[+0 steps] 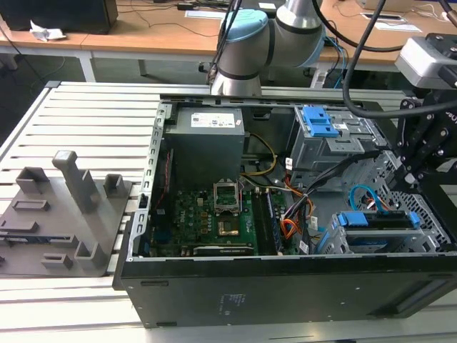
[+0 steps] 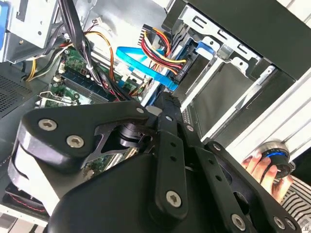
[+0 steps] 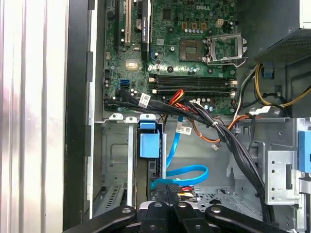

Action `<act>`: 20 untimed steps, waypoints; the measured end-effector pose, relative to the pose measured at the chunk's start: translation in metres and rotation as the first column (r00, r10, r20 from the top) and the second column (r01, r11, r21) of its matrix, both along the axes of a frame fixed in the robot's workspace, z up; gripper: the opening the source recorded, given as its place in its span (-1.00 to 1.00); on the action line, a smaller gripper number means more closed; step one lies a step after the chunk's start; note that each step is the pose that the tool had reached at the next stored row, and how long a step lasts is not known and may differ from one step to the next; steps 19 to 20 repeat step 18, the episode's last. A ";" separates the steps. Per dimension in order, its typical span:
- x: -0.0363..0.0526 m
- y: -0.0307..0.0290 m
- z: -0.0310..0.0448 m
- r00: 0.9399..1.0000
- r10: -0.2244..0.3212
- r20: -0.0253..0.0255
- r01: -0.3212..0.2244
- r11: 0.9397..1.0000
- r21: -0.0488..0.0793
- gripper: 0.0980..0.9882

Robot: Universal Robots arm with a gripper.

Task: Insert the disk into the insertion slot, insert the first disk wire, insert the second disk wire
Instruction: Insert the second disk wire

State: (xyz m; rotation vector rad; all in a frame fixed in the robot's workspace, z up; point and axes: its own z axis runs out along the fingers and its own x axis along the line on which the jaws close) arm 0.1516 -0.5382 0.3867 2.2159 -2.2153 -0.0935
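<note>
Disk seated in the insertion slot, pincer at the cable end

Your pincer sits narrow just behind the disk, right at the second disk wire, which loops light-blue beside the slot; a firm hold I cannot confirm. The black cable bundle crosses close by, so any sideways drift could snag it or skew the connector.

Silver arm, pale-blue joint caps; matte black pincer linkage, silver screws, black cables
</note>
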 end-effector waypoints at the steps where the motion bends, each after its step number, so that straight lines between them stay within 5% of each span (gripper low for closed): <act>1: -0.0027 0.0000 0.0000 1.000 0.000 0.000 0.000 1.000 0.000 -0.98; 11: -0.0349 0.0000 -0.0001 1.000 0.000 0.000 0.000 1.000 0.000 -0.98; 20: -0.0367 0.0000 -0.0001 1.000 0.000 0.000 0.000 1.000 0.000 -0.98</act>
